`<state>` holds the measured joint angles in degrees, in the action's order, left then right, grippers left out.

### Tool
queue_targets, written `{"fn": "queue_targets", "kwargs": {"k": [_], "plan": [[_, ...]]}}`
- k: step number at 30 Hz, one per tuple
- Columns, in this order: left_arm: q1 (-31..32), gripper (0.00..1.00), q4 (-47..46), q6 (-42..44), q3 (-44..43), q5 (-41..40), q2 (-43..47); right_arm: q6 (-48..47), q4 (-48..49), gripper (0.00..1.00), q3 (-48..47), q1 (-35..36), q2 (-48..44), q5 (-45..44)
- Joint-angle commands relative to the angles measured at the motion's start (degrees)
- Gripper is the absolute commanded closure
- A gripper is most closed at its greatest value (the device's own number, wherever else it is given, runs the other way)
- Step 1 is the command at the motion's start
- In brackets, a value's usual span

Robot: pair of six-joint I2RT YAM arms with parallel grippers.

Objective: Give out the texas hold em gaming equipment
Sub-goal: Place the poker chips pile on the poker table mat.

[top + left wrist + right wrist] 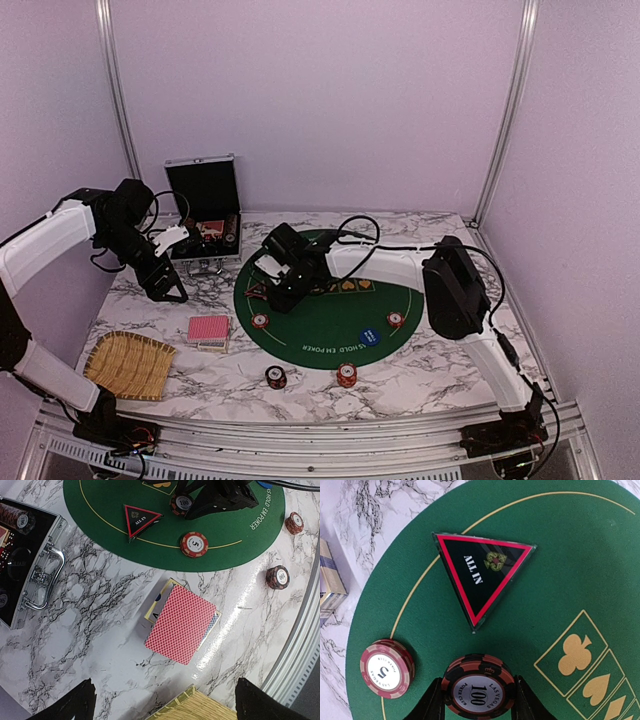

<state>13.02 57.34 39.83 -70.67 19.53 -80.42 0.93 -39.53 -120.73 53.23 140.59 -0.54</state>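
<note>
So the right gripper [478,684] has its fingers pressed on both sides of the dark 100 chip stack [477,695], bottom middle of the right wrist view, down at the green mat [560,545]. I honestly can't tell if the stack is resting on the felt or a hair above it. The red 5 stack [386,667] sits just to its left and the ALL IN triangle [482,577] is above it. If this is the set-down, I'd go straight down, get it flat, then open gently so the top chips don't slide, and back out without clipping the 5s. The left gripper [165,686] is spread wide with nothing in it, hanging over the red-backed deck [182,625] mid-frame on the marble. The blue dealer button [370,338] is lower right on the mat.
</note>
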Motion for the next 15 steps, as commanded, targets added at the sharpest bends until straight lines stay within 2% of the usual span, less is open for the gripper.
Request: {"fn": "queue_targets", "kwargs": {"k": [1,4,9,15], "plan": [[-0.3,0.01,1.4,-0.4,-1.3,1.3,1.1,1.0,1.5,0.99,-1.2,-0.5,1.1,-0.1],[-0.3,0.01,1.4,-0.3,-1.2,1.5,1.3,1.1,1.8,0.94,-0.6,-0.6,1.2,-0.1],[-0.3,0.01,1.4,-0.4,-1.1,1.5,1.3,1.3,1.6,0.7,-1.0,-0.9,1.9,2.7],[-0.3,0.01,1.3,-0.6,-1.1,1.6,1.3,1.6,1.0,0.61,-0.9,-1.4,1.8,2.9]]}}
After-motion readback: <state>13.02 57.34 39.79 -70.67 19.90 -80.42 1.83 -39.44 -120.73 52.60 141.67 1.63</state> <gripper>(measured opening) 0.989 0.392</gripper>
